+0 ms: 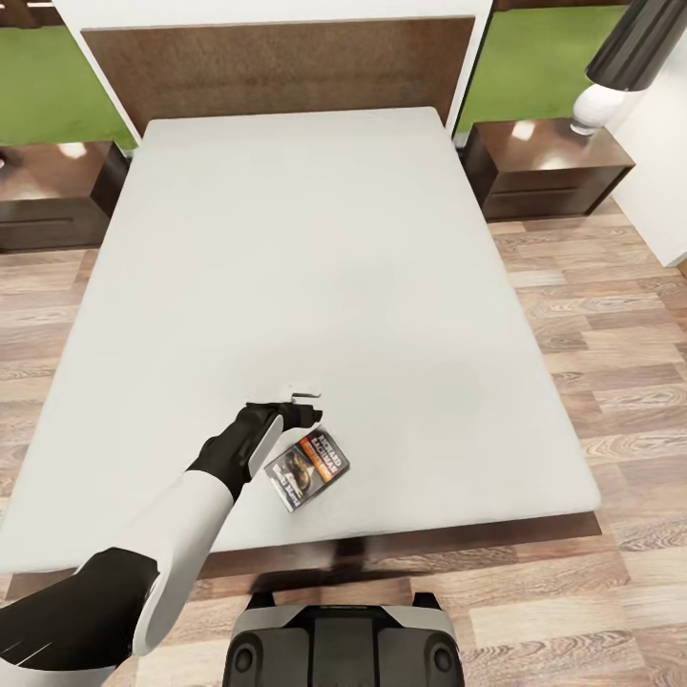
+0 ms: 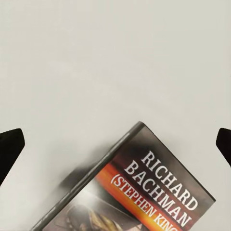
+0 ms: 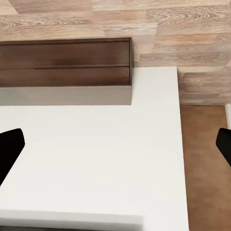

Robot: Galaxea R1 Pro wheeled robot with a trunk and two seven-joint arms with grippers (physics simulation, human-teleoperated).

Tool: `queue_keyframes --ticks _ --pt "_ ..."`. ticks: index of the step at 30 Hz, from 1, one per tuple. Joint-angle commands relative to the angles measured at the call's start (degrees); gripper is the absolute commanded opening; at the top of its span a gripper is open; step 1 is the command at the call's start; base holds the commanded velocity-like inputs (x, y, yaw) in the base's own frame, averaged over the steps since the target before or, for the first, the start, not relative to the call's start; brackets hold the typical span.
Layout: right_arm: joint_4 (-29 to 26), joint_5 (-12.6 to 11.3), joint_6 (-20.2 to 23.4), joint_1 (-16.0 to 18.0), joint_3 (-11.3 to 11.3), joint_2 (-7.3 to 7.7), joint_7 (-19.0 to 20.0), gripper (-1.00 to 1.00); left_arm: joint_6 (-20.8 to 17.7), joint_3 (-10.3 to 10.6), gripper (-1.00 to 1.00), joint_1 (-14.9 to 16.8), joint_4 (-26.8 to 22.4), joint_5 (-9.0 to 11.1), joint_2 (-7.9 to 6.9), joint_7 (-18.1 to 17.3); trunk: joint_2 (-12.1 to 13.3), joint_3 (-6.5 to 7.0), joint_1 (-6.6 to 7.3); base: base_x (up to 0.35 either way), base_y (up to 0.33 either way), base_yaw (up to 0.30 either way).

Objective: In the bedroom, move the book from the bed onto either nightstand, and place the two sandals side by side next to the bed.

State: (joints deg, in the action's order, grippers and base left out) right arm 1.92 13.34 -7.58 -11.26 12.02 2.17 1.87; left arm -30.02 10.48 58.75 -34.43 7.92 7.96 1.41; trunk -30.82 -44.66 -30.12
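Observation:
The book point(image 1: 307, 468) lies flat on the pale-grey mattress of the bed point(image 1: 315, 267), near its foot edge, cover up with an orange band and white lettering. My left gripper point(image 1: 305, 401) hovers just beyond the book's far edge, pointing down at the mattress. In the left wrist view the book point(image 2: 144, 192) lies partly between the two dark fingertips point(image 2: 9, 151), which stand wide apart, so the left gripper point(image 2: 115, 149) is open and holds nothing. My right gripper point(image 3: 115, 149) is open and empty too. A nightstand point(image 1: 549, 162) flanks the headboard on the right, another nightstand point(image 1: 52, 191) on the left. The sandals are out of view.
A lamp point(image 1: 625, 57) with a white base and dark shade stands at the right nightstand's far corner. Wood-plank floor point(image 1: 611, 363) runs along the bed's right side. My base point(image 1: 343, 649) is at the bed's foot. The right wrist view has a dark-brown drawer cabinet point(image 3: 65, 62) beyond a white surface.

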Motion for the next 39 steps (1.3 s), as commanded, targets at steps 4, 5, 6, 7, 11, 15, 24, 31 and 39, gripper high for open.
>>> queue_keyframes --ticks 4,5,6,7,11,15,24,31,39 --pt "0.1 0.4 -0.3 0.0 0.5 0.03 0.2 1.0 0.0 0.1 1.0 0.0 0.0 0.5 -0.02 0.2 -0.1 -0.11 -0.02 0.0 0.0 0.019" --pt "0.1 0.4 -0.3 0.0 0.5 0.03 0.2 1.0 0.1 0.1 1.0 0.0 0.0 0.5 -0.01 0.2 -0.1 -0.13 -0.02 0.0 0.0 0.012" --pt "0.1 0.4 -0.3 0.0 0.5 0.03 0.2 1.0 0.2 0.2 1.0 0.0 0.0 0.4 0.0 0.2 -0.1 -0.16 -0.02 0.0 0.0 0.01" --pt "0.1 0.4 -0.3 0.0 0.5 0.03 0.2 1.0 0.3 0.2 1.0 0.0 0.0 0.4 0.01 0.2 -0.1 -0.2 -0.02 0.0 0.0 0.008" --pt "0.1 0.4 -0.3 0.0 0.5 0.03 0.2 1.0 0.4 0.2 1.0 0.0 0.0 0.5 0.02 0.2 -0.1 -0.4 -0.02 0.0 0.0 0.006" --pt "0.1 0.4 -0.3 0.0 0.5 0.03 0.2 1.0 0.6 0.2 1.0 0.0 0.0 0.5 0.03 0.2 -0.1 -0.69 -0.02 0.0 0.0 0.003" --pt "0.1 0.4 -0.3 0.0 0.5 0.06 0.2 1.0 1.2 0.3 1.0 0.0 0.0 0.5 0.1 0.2 -0.1 -1.31 -0.02 0.0 0.0 0.001" --pt "0.1 0.4 -0.3 0.0 0.5 0.08 0.2 1.0 2.4 0.4 1.0 0.0 0.0 0.5 0.12 0.2 -0.1 -1.46 -0.02 0.0 0.0 0.0" --pt "0.1 0.4 -0.2 0.0 0.5 0.08 0.2 1.0 2.8 0.4 1.0 0.0 0.0 0.5 0.12 0.2 -0.1 -1.7 -0.02 0.0 0.0 0.0"
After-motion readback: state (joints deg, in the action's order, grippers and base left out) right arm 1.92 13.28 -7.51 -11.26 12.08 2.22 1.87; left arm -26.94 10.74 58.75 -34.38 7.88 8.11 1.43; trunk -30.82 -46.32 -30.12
